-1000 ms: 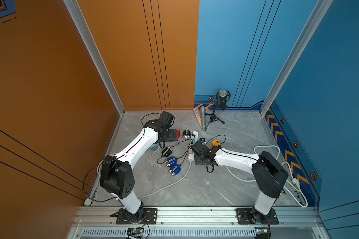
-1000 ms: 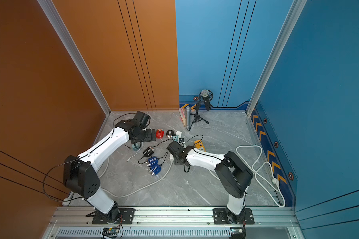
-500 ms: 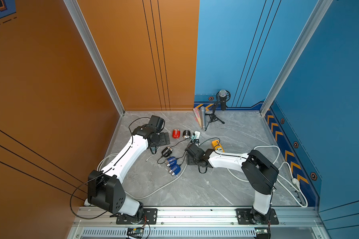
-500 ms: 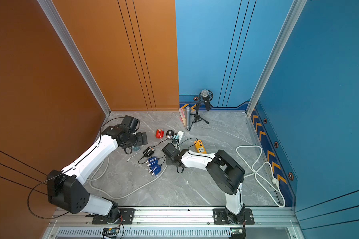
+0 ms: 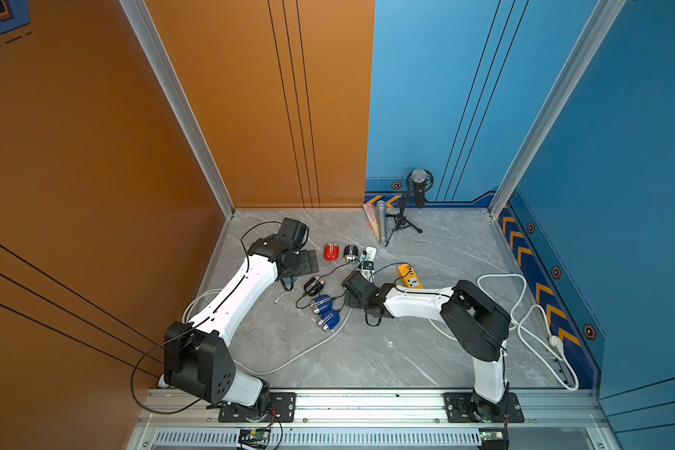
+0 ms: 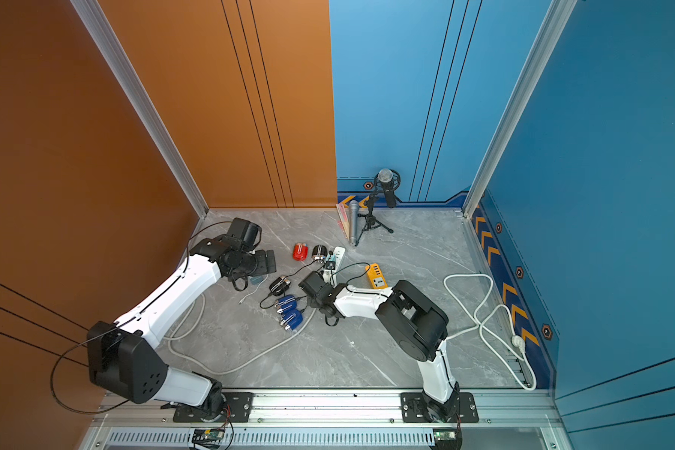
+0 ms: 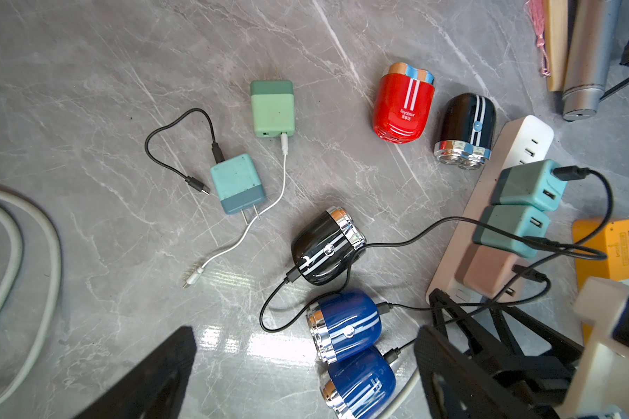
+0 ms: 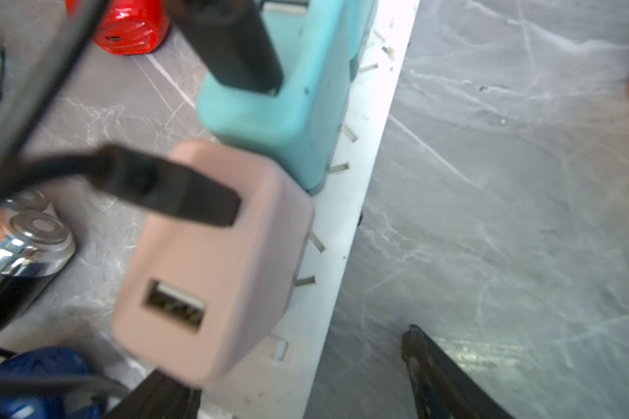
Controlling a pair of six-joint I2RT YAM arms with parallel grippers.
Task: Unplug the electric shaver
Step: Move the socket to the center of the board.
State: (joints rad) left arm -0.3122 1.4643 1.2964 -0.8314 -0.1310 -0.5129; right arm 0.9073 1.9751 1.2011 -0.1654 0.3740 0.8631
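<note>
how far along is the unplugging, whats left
Done: a green adapter and a loose teal adapter lie off the strip. In hand: the right gripper, open, is at the pink adapter, still on the power strip. Left: it and two plugged teal adapters, cabled to shavers.

The grey marbled tabletop is carrying a white power strip near its middle. In a top view, a red shaver and a black shaver are lying at the strip's nine o'clock. Two blue shavers are resting at seven (both corded), a yellow power strip at four, and a silver microphone at one.
</note>
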